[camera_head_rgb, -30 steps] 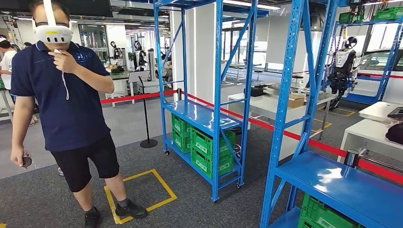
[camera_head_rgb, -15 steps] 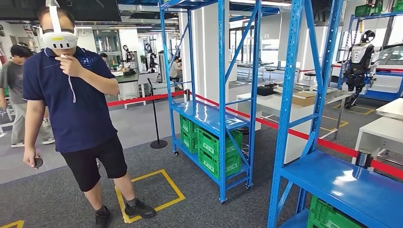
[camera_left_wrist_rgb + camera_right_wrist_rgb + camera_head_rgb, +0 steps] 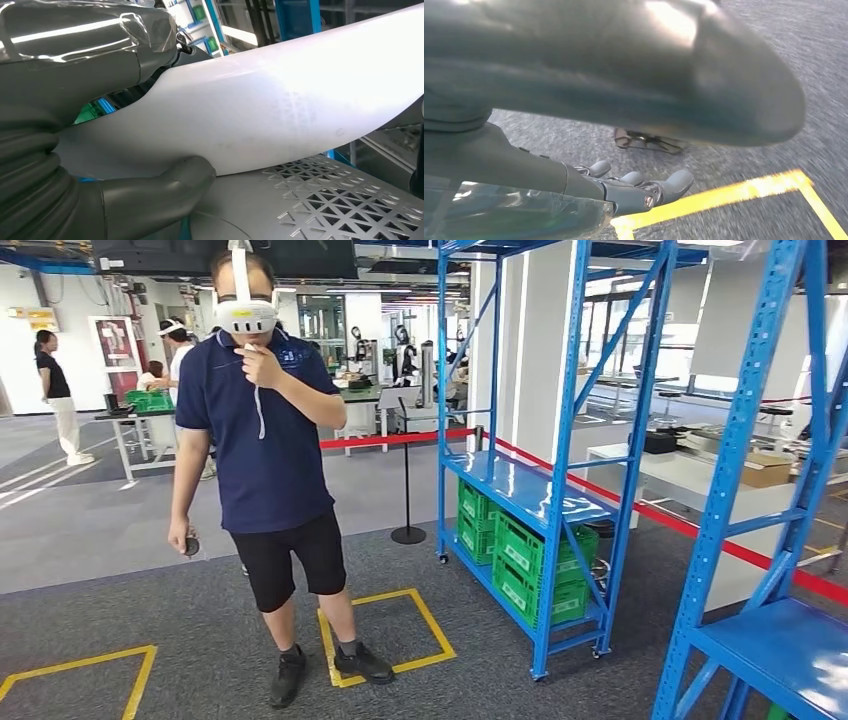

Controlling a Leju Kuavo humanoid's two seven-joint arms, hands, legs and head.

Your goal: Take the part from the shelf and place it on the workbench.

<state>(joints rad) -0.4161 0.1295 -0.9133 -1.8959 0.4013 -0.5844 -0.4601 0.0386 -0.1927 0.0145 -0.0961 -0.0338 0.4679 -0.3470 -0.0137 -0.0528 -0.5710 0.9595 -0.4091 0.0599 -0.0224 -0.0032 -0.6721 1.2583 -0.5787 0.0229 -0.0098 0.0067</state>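
Since a second ago the head view has swung left, so the camera turned: the person [image 3: 268,470] in the headset now stands less far left of centre and the blue shelf [image 3: 530,490] with green crates [image 3: 525,560] sits further right. Left hand [image 3: 100,165] grips the white part [image 3: 270,115], thumb beneath it and the taped palm above, beside the robot's perforated grey body. Right hand [image 3: 574,145] hangs over grey carpet [image 3: 774,75] and a yellow floor line [image 3: 734,192], its fingers [image 3: 649,187] loosely extended, holding nothing.
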